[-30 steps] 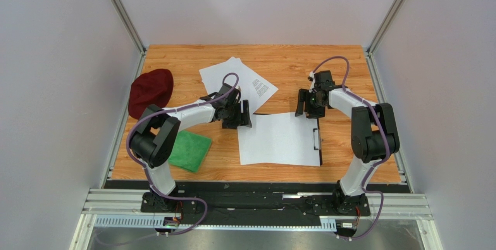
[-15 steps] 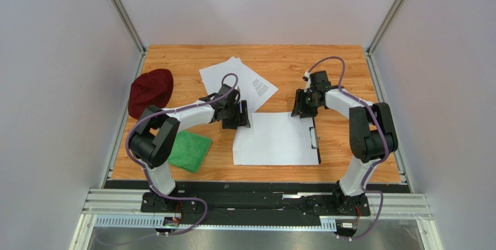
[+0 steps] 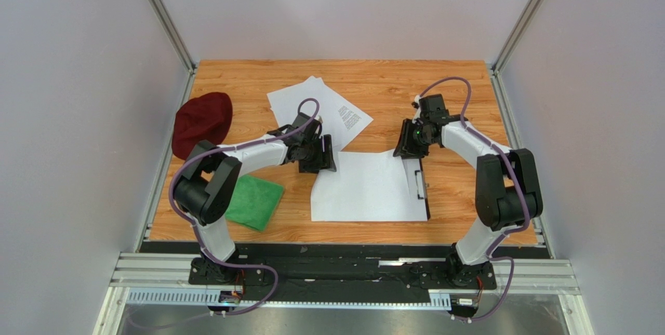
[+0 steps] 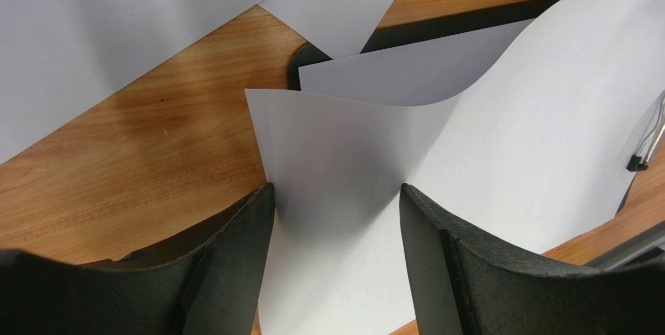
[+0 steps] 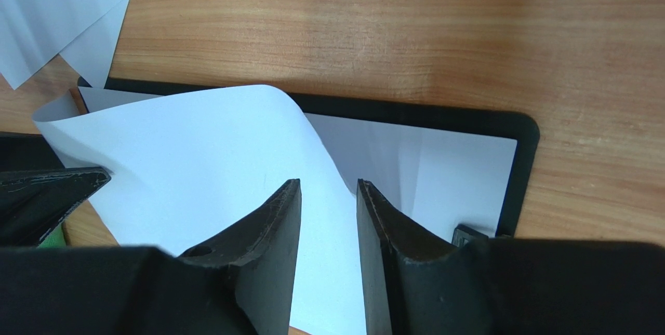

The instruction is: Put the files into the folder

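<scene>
Surface [image 3: 390, 86]: orange-brown wood grain, carrying everything below.
Folder [image 5: 437, 117]: black, lying flat right of centre on the surface. Only its rim shows around the paper on it. A metal clip [image 3: 422, 185] sits along its right side.
Lower sheet [image 5: 460, 171]: white, flat inside the folder.
Top sheet [image 3: 363, 191]: white, over the folder, its left part overhanging onto the wood. Both far corners are curled up off the folder.
Left gripper [image 4: 336, 195]: at the top sheet's far-left corner. Jaws spread, with the raised corner standing between them and its edge against the left finger.
Right gripper [image 5: 328, 187]: at the far-right corner. Jaws apart by a narrow gap, paper running up between them, not pressed together.
Loose sheets [image 3: 312, 101]: fanned behind the left gripper, mostly off the folder. One carries a small block of print.
Hat [image 3: 201, 121]: dark red, at the left edge.
Cloth [image 3: 255, 201]: green square, near left, beside the left arm.
</scene>
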Robot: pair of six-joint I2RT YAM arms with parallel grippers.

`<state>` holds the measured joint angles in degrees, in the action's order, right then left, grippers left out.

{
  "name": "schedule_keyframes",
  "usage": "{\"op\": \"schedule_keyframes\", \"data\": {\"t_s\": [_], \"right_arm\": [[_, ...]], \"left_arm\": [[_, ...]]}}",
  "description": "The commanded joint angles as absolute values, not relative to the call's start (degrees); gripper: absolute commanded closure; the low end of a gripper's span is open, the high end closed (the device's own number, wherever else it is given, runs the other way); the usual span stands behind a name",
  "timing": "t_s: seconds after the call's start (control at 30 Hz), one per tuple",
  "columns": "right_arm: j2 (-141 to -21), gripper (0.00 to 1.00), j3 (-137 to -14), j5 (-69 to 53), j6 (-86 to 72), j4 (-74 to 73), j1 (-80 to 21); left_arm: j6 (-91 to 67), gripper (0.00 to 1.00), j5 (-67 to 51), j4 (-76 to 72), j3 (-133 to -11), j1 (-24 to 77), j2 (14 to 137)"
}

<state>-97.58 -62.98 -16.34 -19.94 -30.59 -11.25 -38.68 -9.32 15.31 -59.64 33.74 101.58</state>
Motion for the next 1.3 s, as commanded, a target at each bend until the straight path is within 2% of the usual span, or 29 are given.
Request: {"op": "schedule_keyframes", "data": {"t_s": [0.0, 1.13, 1.23, 1.27], "right_arm": [[-94.39, 0.64, -61.26, -13.37, -20.39, -31.11, -11.43], [-87.45, 0.66, -53.96, -7.65, -20.57, -32.52, -10.02], [-86.75, 0.61, -53.96, -3.26, -19.95, -33.92, -9.93], [-86.57, 0.50, -53.96, -0.73, -19.78, -34.80, -9.93]], "left_arm": [[-38.58, 0.31, -10.72, 17.31, -59.32, 34.80, 103.89], [-38.41, 0.31, -10.37, 19.25, -64.34, 36.83, 107.23], [-37.36, 0.28, -8.35, 21.00, -64.95, 36.83, 106.44], [-37.18, 0.27, -7.65, 21.27, -64.86, 36.83, 105.91]]}}
